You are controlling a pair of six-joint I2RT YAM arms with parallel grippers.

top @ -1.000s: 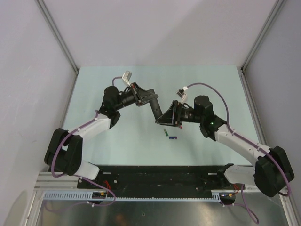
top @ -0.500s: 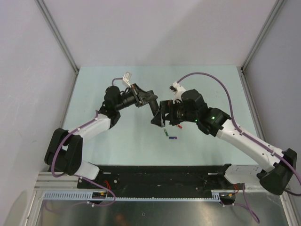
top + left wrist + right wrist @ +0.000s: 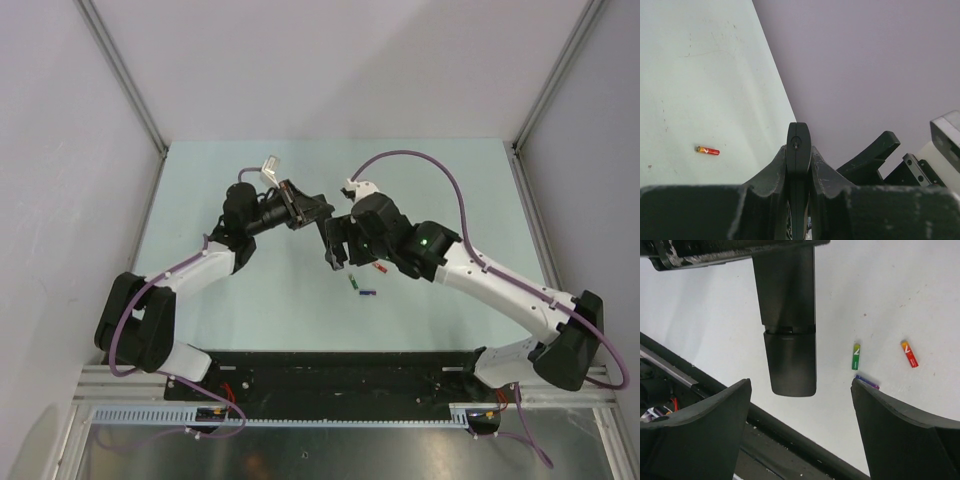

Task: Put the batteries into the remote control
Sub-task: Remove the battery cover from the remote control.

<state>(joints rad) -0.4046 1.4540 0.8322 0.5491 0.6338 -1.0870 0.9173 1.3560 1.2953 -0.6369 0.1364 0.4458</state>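
From above, the left gripper holds the remote control off the pale table, its free end reaching toward the right gripper. The green battery, blue-purple battery and red battery lie loose just beside one another on the table, close below the right gripper. In the left wrist view the gripper is clamped on the remote, seen end-on, with the red battery down on the table. In the right wrist view the gripper is spread wide and empty around the remote's free end, where a seam marks the back cover. The remote looks stiff, light and smooth, so it is best pinched across its narrow edges. The batteries are tiny and likely to roll, so each wants a mid-length pinch.
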